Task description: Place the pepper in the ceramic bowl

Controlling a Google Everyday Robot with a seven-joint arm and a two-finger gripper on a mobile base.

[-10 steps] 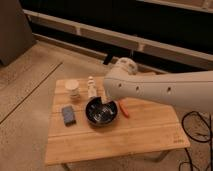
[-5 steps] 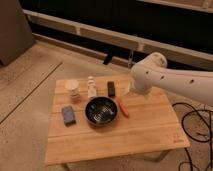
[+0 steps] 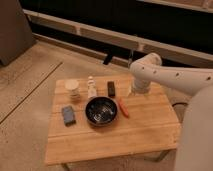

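Pepper (image 3: 123,107) lies near the partly open end effector (image 3: 134,91) (just beside ceramic bowl (image 3: 101,111)); a skewed approach may roll it away.

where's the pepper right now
The pepper lies on the table just right of the bowl; the gripper hovers behind it near the back edge.
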